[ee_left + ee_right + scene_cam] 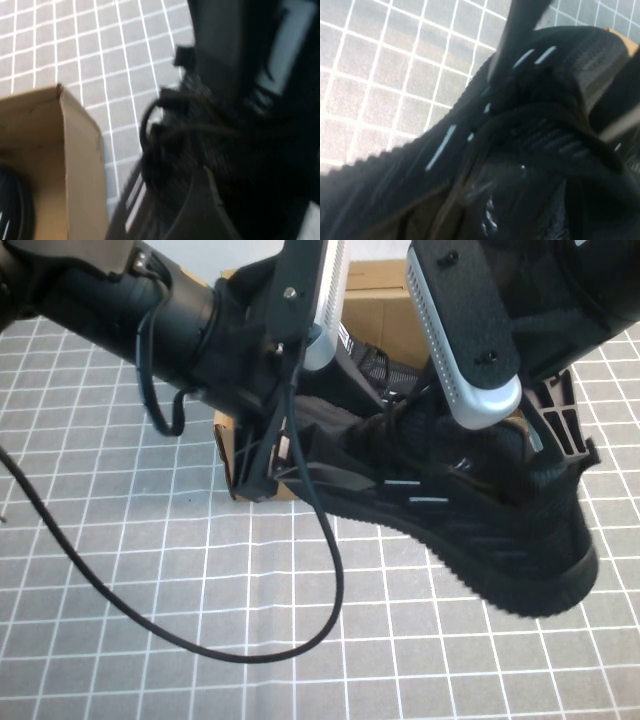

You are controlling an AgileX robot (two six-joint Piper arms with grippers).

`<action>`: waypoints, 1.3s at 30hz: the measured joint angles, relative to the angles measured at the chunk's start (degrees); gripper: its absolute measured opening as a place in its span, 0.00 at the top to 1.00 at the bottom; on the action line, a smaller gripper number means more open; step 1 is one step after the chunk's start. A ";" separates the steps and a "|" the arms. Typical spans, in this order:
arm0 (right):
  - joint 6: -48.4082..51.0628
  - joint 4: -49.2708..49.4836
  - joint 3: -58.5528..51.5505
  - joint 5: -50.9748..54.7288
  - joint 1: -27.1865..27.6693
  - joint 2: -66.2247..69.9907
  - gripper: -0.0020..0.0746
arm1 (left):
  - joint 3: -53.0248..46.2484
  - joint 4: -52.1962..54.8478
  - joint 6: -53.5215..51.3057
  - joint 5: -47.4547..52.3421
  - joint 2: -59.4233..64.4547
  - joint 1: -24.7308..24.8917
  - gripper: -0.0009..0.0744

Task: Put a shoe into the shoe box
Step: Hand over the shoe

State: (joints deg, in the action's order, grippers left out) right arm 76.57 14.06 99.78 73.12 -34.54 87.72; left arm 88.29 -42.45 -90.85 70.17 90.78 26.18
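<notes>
The black shoe (480, 530), with white dashes on its side, hangs tilted above the table just in front of the brown shoe box (380, 300). Its toe points to the back left. My left gripper (265, 468) grips the toe end, part open around the shoe, next to the box's front corner. My right gripper (558, 425) is shut on the tongue, by the shoe's opening. The left wrist view shows the laces (200, 130) and the box wall (75, 165). The right wrist view shows the shoe's side (445, 145) close up. Both arms hide most of the box.
A dark shape with white dashes (10, 210) lies inside the box. A black cable (200, 640) loops over the grey gridded mat (150, 560) at the front left.
</notes>
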 joint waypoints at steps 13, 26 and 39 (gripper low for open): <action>1.52 1.98 0.00 0.00 0.05 0.00 0.98 | 0.00 -7.12 -6.27 -1.50 4.12 0.00 0.38; 1.77 1.58 0.00 0.00 0.13 0.14 0.98 | 0.00 -10.79 -3.85 -1.29 7.20 0.00 0.63; -14.53 2.09 0.00 -0.35 0.50 -0.12 0.69 | 0.09 -8.62 -3.50 -6.74 7.83 0.00 0.95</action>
State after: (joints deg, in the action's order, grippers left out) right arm 62.04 16.15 99.78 72.77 -34.04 87.60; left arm 88.38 -51.06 -94.35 63.43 98.61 26.18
